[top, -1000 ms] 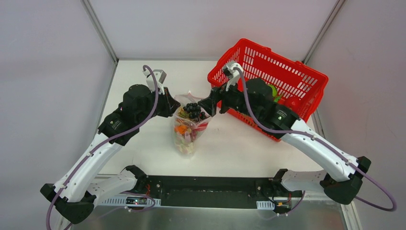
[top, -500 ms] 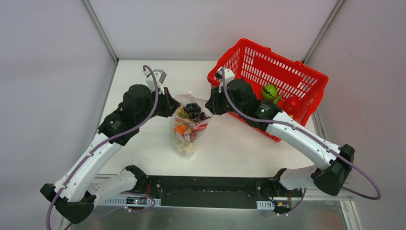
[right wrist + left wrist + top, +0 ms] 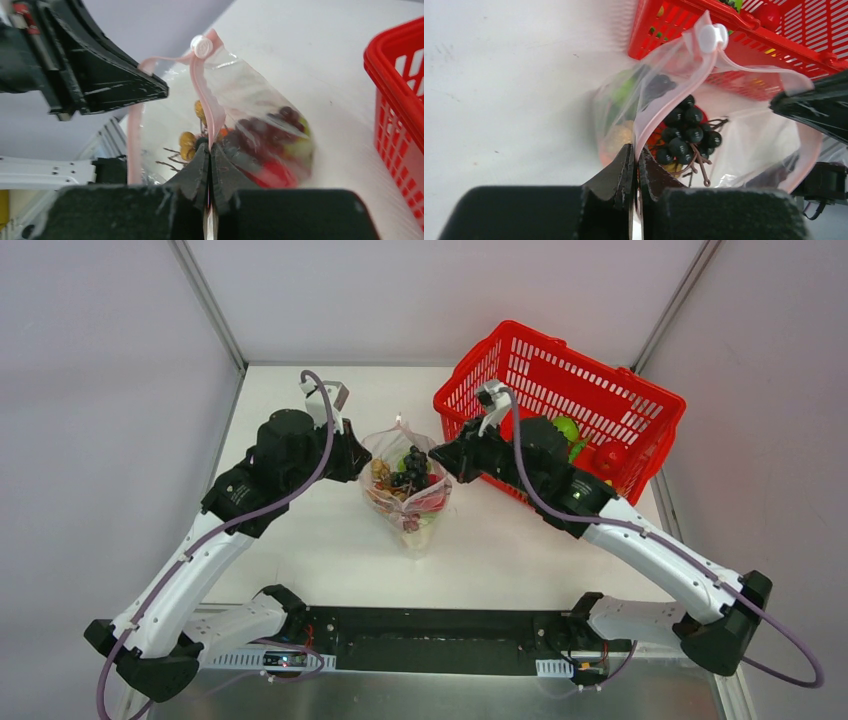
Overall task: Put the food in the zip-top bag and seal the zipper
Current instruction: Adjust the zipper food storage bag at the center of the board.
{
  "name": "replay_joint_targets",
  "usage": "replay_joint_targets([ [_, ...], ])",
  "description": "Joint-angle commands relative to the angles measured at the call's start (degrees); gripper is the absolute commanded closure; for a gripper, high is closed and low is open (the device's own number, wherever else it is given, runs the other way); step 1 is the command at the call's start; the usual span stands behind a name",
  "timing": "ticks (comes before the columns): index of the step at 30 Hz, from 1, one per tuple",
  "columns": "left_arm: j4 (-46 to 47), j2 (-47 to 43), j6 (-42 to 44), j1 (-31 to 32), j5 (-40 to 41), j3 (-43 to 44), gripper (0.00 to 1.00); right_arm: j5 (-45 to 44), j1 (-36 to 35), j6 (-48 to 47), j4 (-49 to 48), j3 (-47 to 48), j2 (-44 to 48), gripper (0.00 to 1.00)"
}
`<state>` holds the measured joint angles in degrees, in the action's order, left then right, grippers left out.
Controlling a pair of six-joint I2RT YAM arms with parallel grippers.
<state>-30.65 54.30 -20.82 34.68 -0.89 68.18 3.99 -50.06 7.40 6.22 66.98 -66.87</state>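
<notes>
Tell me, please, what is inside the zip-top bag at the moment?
The zip-top bag holds dark grapes, a red piece and yellow-orange pieces. Whatever lies beneath them is covered, and the crinkled plastic blurs the rest.

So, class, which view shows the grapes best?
The left wrist view: the grapes sit sharp in the open bag mouth, stems visible. The right wrist view blurs them behind plastic; the top view shows only a small dark cluster.

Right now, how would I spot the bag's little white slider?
Find the red basket at the far right. Just left of it is the clear bag, its mouth edged by a pink zipper. The slider is the only round white button on that strip.
</notes>
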Motion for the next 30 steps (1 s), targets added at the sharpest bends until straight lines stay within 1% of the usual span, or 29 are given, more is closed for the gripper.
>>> replay_joint_targets([
  [1,-4.04,1.11,4.63,0.04,3.89,6.3,0.95,2.7,0.43,5.89,-17.12,-2.49,3.74,1.0],
  [4,-4.18,0.49,5.17,0.0,5.36,5.92,0.95,0.35,1.01,5.88,-12.11,0.68,1.22,1.0],
  [6,-3.37,-0.01,5.05,0.03,4.81,5.74,0.99,0.33,1.22,5.95,-11.27,1.13,0.5,1.0],
  [8,-2.91,-0.39,4.69,0.04,4.25,5.88,1.0,1.79,1.37,6.01,-11.78,1.02,0.35,1.0],
  [12,-0.75,-0.49,4.05,0.08,-0.58,5.55,1.0,1.87,1.6,6.17,-12.15,0.72,-0.28,0.99],
  [15,-1.18,0.98,3.97,0.04,-2.08,5.81,1.0,-0.63,1.96,6.47,-10.8,0.77,-2.24,0.98],
  [16,-1.5,1.62,4.09,0.04,-2.29,5.85,1.0,-1.53,2.15,6.44,-9.16,1.4,-3.53,0.97],
  [19,-2.46,3.04,3.89,0.04,-1.95,5.77,1.0,-3.04,2.75,6.66,-0.09,5.26,-7.51,0.97],
  [21,-4.57,3.2,4.79,0.03,-1.75,7.23,1.0,0.73,3.1,6.76,1.14,6.29,-7.26,0.97],
  [23,-7.52,2.08,6.5,-0.01,0.34,8.73,1.0,5.54,3.24,5.65,-0.73,5.57,-5.06,0.96],
  [24,-7.37,1.12,7.11,-0.02,2.62,8.5,1.0,7.99,3.28,5.14,-2.09,4.83,-3.93,0.95],
  [26,-5.42,-0.56,7.43,-0.05,3.9,6.98,1.0,13.02,3.41,4.46,-3.66,4.5,-2.59,0.93],
  [28,-4.43,-0.71,6.49,-0.05,1.51,7.21,1.0,16.36,3.43,4.42,-3.63,5.01,-2.41,0.93],
  [30,-3.58,-0.59,5.61,-0.05,-1.7,7.61,1.0,16.22,3.45,4.7,-4.33,4.37,-1.9,0.93],
])
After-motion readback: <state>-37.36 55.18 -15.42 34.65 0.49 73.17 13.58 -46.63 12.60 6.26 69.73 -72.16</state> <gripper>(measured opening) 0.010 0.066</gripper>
